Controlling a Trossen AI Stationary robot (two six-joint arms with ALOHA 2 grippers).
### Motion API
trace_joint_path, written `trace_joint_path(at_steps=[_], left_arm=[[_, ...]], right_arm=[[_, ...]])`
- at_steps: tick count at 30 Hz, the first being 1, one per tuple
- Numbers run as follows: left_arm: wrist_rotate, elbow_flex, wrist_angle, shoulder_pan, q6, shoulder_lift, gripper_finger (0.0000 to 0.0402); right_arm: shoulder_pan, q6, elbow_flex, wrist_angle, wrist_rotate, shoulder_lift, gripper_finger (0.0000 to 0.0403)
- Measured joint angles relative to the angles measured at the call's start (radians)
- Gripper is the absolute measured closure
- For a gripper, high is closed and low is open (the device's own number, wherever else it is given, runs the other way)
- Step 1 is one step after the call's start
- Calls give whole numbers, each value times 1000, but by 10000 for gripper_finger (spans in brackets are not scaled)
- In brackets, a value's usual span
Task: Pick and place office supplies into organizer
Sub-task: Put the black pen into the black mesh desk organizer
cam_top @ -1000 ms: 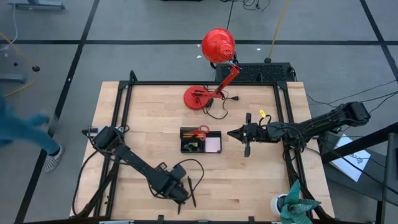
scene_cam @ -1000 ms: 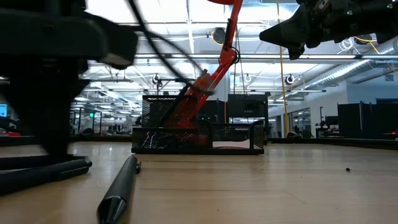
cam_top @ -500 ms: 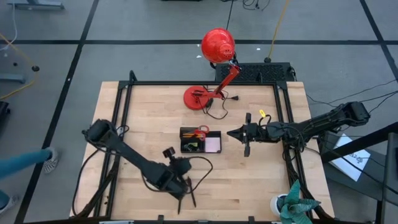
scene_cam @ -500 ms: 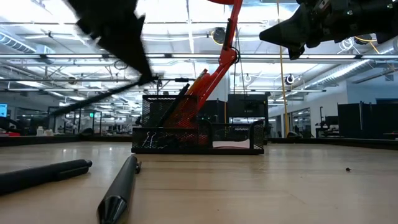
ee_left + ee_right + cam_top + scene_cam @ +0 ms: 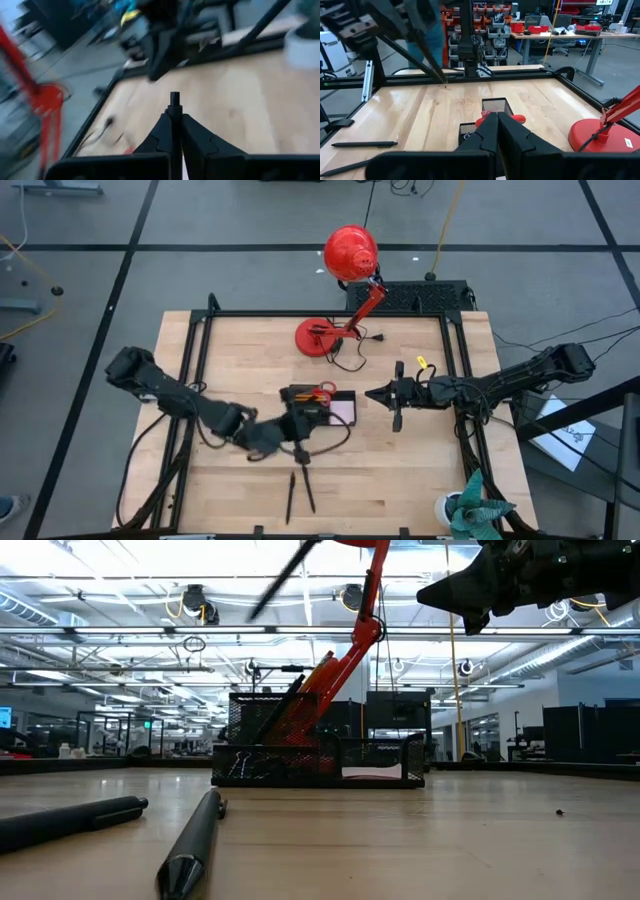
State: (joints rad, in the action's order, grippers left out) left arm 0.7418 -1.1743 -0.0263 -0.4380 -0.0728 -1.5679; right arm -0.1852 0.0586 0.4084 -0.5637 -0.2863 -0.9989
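Bench (image 5: 420, 470): pale wood, carrying every item below. Left arm: reaching in from the left of the high view, its left gripper (image 5: 174, 122) hanging at the lower left edge of the organizer, fingers clenched on the held pen (image 5: 174, 99), whose blunt end is poking out just past the fingertips. Right arm: waiting at the right of centre in the high view, right gripper (image 5: 385, 395) hovering just beside the organizer, fingers shut on nothing. Red desk lamp (image 5: 350, 252): standing at the upper centre, no part of the task. Organizer (image 5: 390, 755): black mesh tray at the centre of the bench, already holding the red-handled scissors (image 5: 322, 392) and the pink pad (image 5: 343, 413); probably light enough to be sliding if nudged, so the pen is wanting a clean drop into the taller section. Loose pens (image 5: 291, 496): two lying side by side at the lower centre, well apart from the tray. Handling note, all pens: judged light, stiff and smooth-barrelled, apt to be swivelling in a narrow pinch; best taken across the middle of the barrel, fingers square to its length. Change over the last second: the left gripper is no longer working low among the pens at the lower centre but is up at the tray with one pen; in the low view the arm is no longer filling the left, only a dark slanted streak showing at the top; the right arm is holding the same place.
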Motion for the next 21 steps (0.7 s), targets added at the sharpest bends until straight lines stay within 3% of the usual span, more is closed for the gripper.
trace_joint_path(at_steps=[6, 11, 21], left_arm=[[-194, 258, 369, 177, -42, 100, 387], [-356, 419, 525, 285, 23, 123, 393], [-412, 550, 578, 353, 51, 80, 399]], right_arm=[[0, 1, 0, -1, 2, 0, 399], [0, 5, 0, 1, 2, 0, 399], [0, 1, 0, -24, 3, 0, 399]])
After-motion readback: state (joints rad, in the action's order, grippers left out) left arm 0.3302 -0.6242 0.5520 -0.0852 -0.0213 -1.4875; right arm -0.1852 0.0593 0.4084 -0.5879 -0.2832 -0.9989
